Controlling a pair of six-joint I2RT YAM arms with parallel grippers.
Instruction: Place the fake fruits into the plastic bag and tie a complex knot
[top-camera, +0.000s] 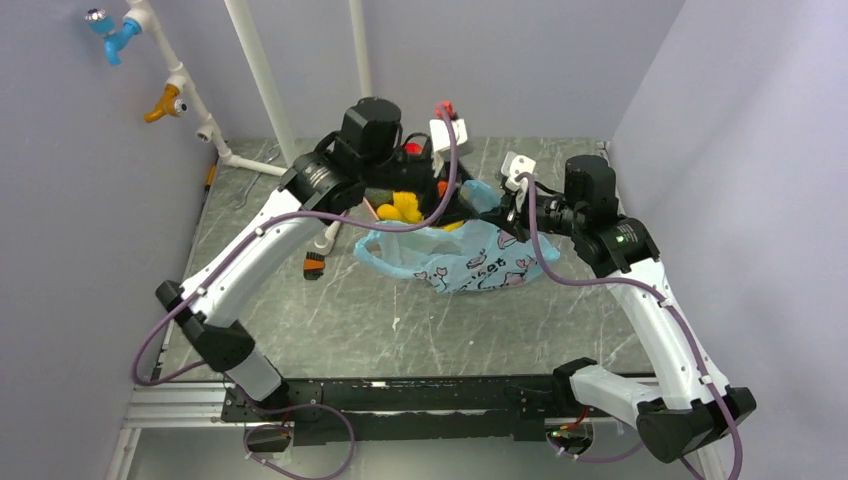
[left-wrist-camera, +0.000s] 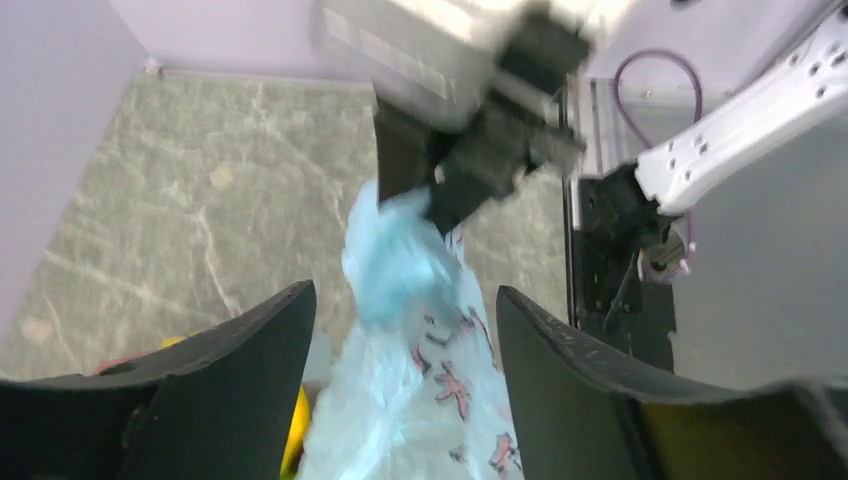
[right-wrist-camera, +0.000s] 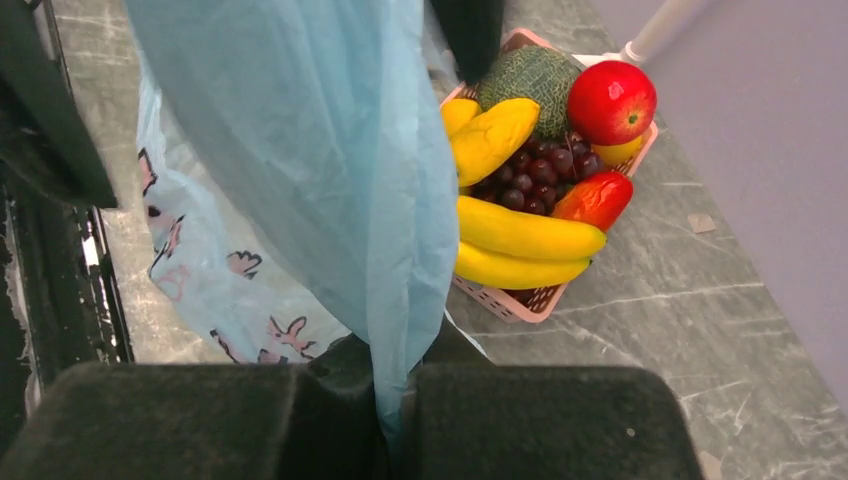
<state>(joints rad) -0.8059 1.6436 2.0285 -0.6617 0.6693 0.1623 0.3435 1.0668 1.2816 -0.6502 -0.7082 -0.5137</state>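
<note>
— Pinching anything, that right gripper (right-wrist-camera: 395, 400)?

— Yes. Its pads are pressed together on a fold of the bag (right-wrist-camera: 300, 150). The blue film rises straight out of the seam between them and fills most of the view ahead of it.

— And the left gripper (left-wrist-camera: 405, 300)?

— Spread. Its fingers (left-wrist-camera: 250, 350) stand wide and the bag runs up between them, with a gap showing on each side, so it grips nothing. Straight ahead of it, the right gripper clamps the bunched top of the bag.

— Where are the fruits (right-wrist-camera: 530, 160)?

— Ahead of the right gripper, to the right of the film, in the basket (right-wrist-camera: 510, 305) on the table (right-wrist-camera: 690, 290). The bananas (right-wrist-camera: 525, 235) lie along the rim nearest the gripper, the grapes (right-wrist-camera: 535, 175) sit in the middle, and the mango (right-wrist-camera: 597, 198) is just beside them on the right. The apple (right-wrist-camera: 611, 100) is at the far right corner, touching the melon (right-wrist-camera: 535, 75) at the back.

— And the rest of the bag?

— Its printed lower part lies on the table, left of the right gripper. Whether it holds anything, I cannot tell.
</note>
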